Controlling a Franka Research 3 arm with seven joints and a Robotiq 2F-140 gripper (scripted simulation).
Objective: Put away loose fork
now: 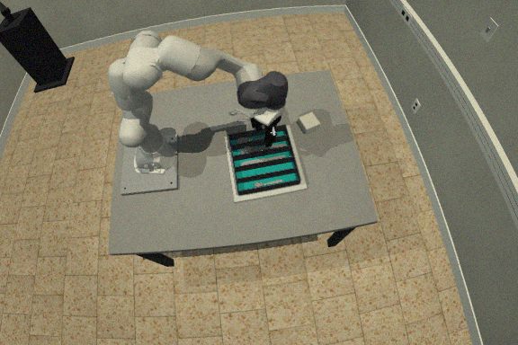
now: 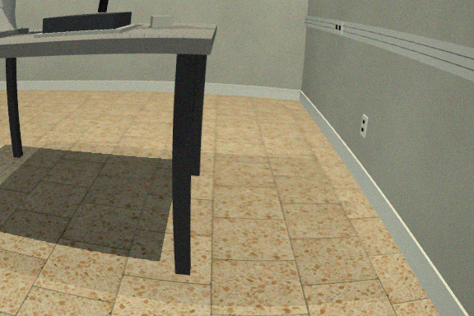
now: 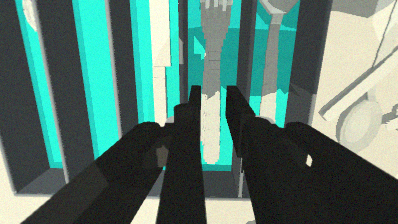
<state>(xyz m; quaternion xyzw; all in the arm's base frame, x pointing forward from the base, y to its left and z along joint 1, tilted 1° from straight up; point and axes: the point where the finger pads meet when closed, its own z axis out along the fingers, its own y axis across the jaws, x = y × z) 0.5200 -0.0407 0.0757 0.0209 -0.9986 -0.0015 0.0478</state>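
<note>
The black tray (image 1: 270, 190) (image 2: 86, 22) (image 3: 310, 50) has turquoise-floored slots. In the wrist view a grey fork (image 3: 214, 50) lies along its slot, tines at the top, pale handle end at the bottom; whether more than one fork is stacked there I cannot tell. My gripper (image 3: 213, 100) (image 1: 269, 143) (image 2: 102, 10) points down over this slot, its fingers slightly apart on either side of the fork handle, with gaps showing beside it; it is open and empty. A spoon (image 3: 270, 60) lies in the slot to the right, a knife (image 3: 160, 85) in the slot to the left.
The tray stands on a white mat (image 1: 270, 197). Farther left in the wrist view one slot is bare, and the outermost holds a partly seen utensil (image 3: 30, 12). Loose utensils, including a spoon (image 3: 359, 125), lie behind the tray. A beige block (image 1: 308, 122) (image 2: 160, 21) stands beyond its back right corner.
</note>
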